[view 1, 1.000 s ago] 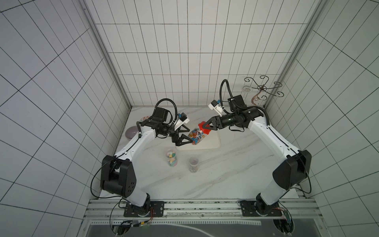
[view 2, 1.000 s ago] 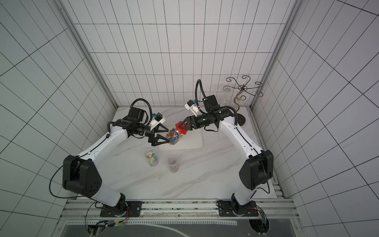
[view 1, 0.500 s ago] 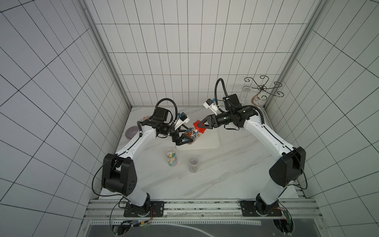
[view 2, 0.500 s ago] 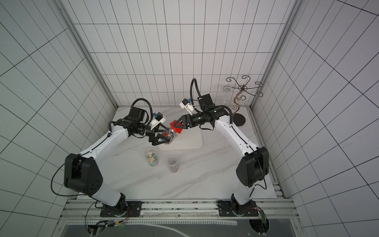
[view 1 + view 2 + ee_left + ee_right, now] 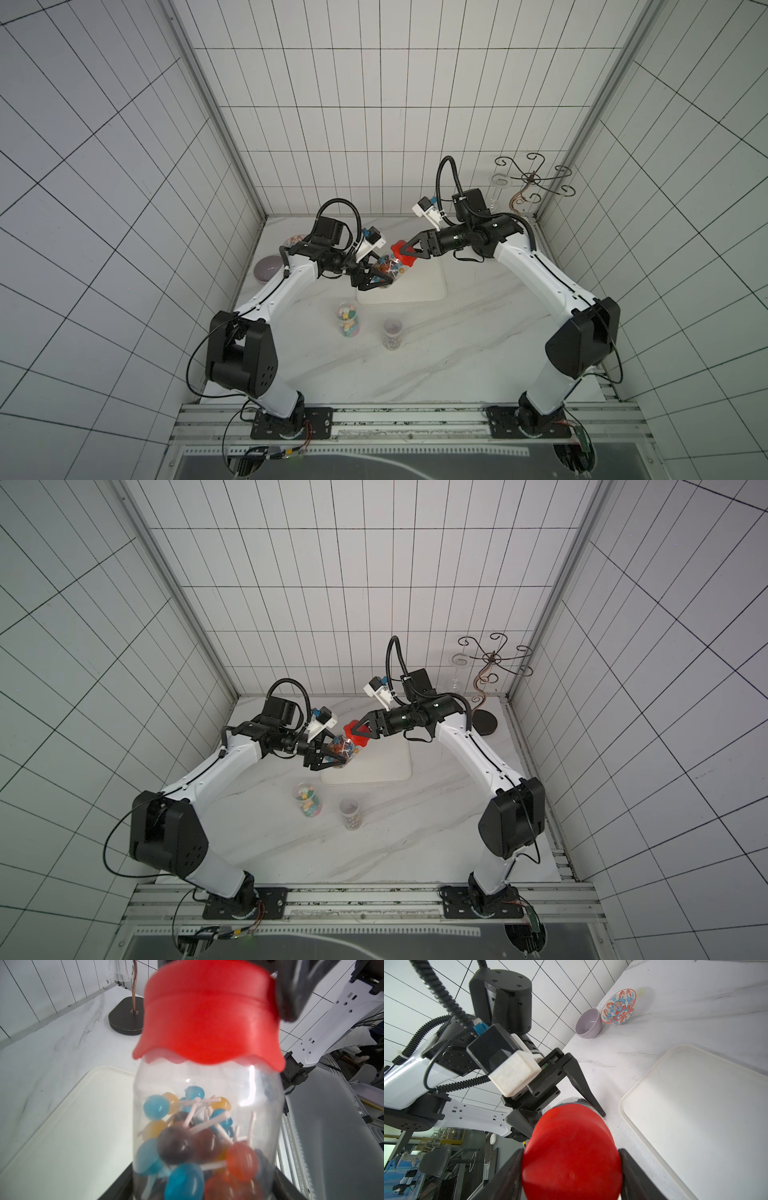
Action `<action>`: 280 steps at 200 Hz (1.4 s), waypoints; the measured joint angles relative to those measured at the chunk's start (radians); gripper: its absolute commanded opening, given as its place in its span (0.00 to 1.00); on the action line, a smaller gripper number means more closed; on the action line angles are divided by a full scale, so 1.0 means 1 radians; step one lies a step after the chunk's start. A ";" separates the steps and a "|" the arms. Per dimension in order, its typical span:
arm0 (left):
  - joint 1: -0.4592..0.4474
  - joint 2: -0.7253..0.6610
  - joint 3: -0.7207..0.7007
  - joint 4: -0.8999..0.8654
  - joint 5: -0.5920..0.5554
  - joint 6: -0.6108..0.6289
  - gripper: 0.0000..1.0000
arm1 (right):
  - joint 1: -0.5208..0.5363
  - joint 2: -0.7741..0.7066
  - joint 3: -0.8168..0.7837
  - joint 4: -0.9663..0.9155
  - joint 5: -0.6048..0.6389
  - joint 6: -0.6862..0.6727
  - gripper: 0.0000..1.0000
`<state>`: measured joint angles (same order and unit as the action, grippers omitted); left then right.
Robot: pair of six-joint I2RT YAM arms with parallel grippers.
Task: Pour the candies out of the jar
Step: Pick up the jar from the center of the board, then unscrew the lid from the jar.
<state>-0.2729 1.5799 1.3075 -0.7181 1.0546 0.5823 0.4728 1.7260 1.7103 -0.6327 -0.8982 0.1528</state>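
A moment ago my left claw stood wide beside the jar. Now it has closed in on the clear body, a finger pressed to either side. My right claw has not changed: it is at a middling spread, clamped on the red lid. So the jar hangs between both claws, slanted, lid end up and to the far right, above the left part of the white tray. I take this as the bracing I needed. With the body held fast, the lid can be twisted off, and nothing can pour until it is.

The jar is smooth, glossy, see-through plastic, rounded at the shoulder, so I judge it slippery if I squeeze too lightly. The lid is matte red with a wavy, scalloped skirt, which gives my right claw some purchase. The candies are all inside, heaped at the low end. They are shiny balls of blue, orange, yellow and dark brown on thin white sticks, tangled together, and they may snag at the mouth. The tray is shallow with a raised rim and rounded corners, and the counter is pale veined marble.
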 measured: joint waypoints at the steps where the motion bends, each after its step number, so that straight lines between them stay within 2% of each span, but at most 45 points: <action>1: 0.000 0.000 0.000 0.000 0.000 0.000 0.67 | 0.000 0.000 0.000 0.000 0.000 0.000 0.28; 49: -0.003 -0.033 -0.001 0.000 -0.058 -0.003 0.56 | -0.001 0.000 0.000 0.010 -0.006 0.000 0.53; 74: -0.010 -0.072 -0.016 0.015 -0.124 -0.011 0.55 | -0.004 0.000 0.000 0.020 -0.013 0.003 0.67; 90: -0.017 -0.099 -0.035 0.035 -0.171 -0.018 0.55 | -0.006 0.000 0.000 0.022 -0.010 0.013 0.70; 102: -0.027 -0.120 -0.047 0.055 -0.219 -0.023 0.55 | -0.008 0.000 0.000 0.022 -0.006 0.025 0.73; 145: -0.055 -0.158 -0.085 0.097 -0.497 -0.038 0.55 | -0.060 -0.001 0.000 0.028 0.005 0.092 0.99; 222: -0.180 -0.222 -0.197 0.224 -0.856 0.003 0.55 | -0.141 0.005 0.000 0.108 -0.064 0.240 1.00; 280: -0.259 -0.251 -0.243 0.292 -1.031 0.064 0.56 | -0.139 0.108 0.000 0.070 -0.090 0.270 1.00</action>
<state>-0.5320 1.3285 1.0645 -0.4263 0.0235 0.6464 0.3336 1.8343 1.7100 -0.5625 -0.9886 0.4225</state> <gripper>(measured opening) 0.729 0.996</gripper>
